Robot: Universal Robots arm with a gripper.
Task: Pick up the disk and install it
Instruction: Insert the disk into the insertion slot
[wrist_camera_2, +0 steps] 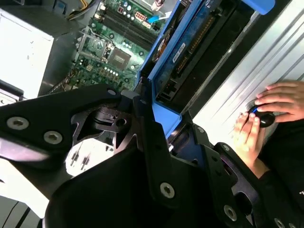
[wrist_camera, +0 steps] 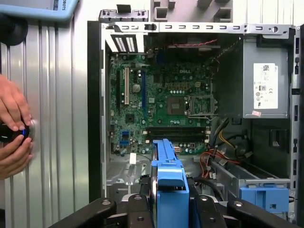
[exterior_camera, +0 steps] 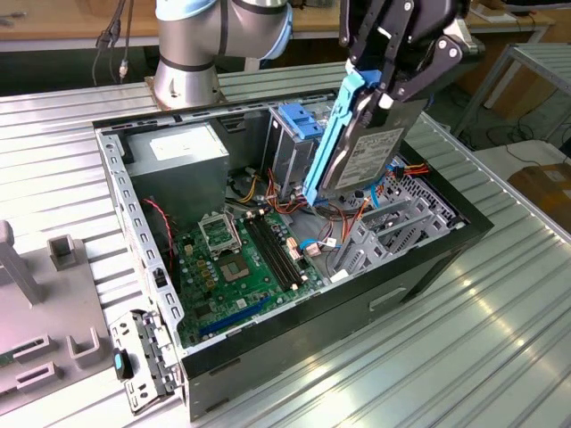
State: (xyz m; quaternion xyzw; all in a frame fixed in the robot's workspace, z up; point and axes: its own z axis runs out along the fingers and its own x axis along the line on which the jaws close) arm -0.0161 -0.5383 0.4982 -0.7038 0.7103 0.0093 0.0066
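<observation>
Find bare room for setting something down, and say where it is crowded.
Bare: the table on the exterior view's right of the computer case. Crowded: inside the case, below the disk in the gripper.

Bright blue rails (exterior_camera: 328, 147) round a silver-grey disk (exterior_camera: 375, 147) with white barcoded label, green motherboard (exterior_camera: 236, 267), plain grey power supply (exterior_camera: 178, 152), red-orange cables (wrist_camera: 212, 157), shiny ribbed silver table (exterior_camera: 482, 339).

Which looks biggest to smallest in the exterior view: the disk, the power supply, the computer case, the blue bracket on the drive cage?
1. the computer case
2 and 3. the disk and the power supply look about alike. The gripper holds the disk above the case, perhaps nearer the camera, so they are unranked.
4. the blue bracket
</observation>
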